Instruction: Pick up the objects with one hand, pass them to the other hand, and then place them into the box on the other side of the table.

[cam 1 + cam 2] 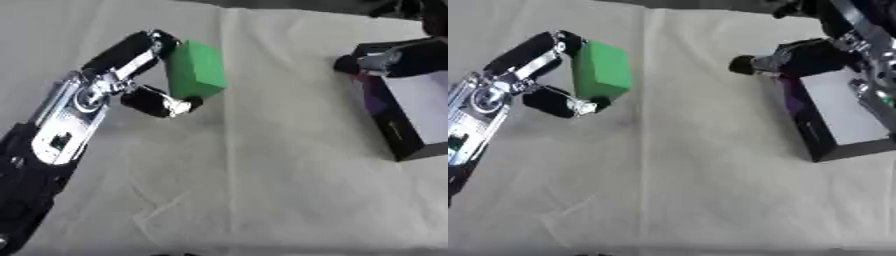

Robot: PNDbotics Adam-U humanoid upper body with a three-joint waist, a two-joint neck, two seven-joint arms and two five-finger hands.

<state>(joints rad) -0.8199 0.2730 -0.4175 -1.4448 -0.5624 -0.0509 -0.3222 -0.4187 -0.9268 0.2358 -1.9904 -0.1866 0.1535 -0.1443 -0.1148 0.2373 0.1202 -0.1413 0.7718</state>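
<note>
- The tabletop point(262, 190), under a pale creased cloth, fills the frame; nothing else lies loose on it that you need to mind.
- The box point(837, 117) sits at the right edge of the frame, dark-walled with a pale floor, open side up and slightly askew.
- Your left hand point(131, 75) comes in from the lower left and reaches into the upper left of the frame. Its fingers and thumb are curled round the green block point(194, 70), pinching it from above and below, and the block looks lifted off the cloth.
- Your right hand point(798, 57) shows at the upper right, over the far corner of the box. Its fingers are open, not curled.
- The step in hand reads as the carry before the hand-over: pick-up done, pass not yet made.
- Next, bring both hands toward the middle of the frame and present a free face of the block for the right hand to take.
</note>
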